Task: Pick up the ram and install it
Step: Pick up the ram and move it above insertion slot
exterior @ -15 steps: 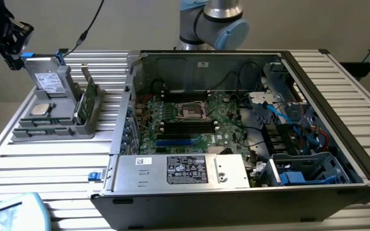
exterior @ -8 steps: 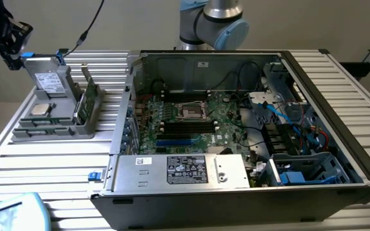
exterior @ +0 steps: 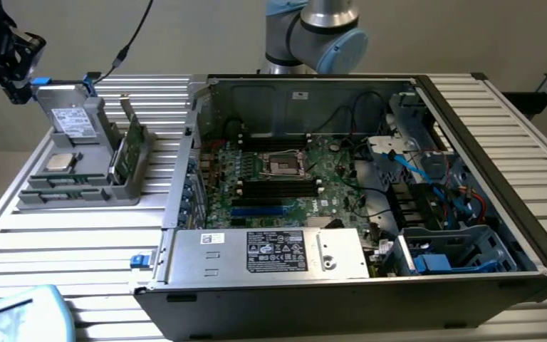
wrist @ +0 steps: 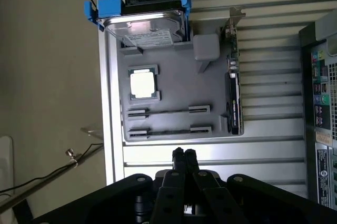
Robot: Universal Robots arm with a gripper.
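Ram (wrist: 167, 111) seems to stand on edge, a thin dark line in a slot of the gray tray (wrist: 174, 84) on the desk (exterior: 74, 235), at the exterior view's left. My jaws hang high above that tray, pressed together, pinching nothing. An upright green card (exterior: 133, 146) edges the tray; the open computer case (exterior: 254, 96) lies rightward.
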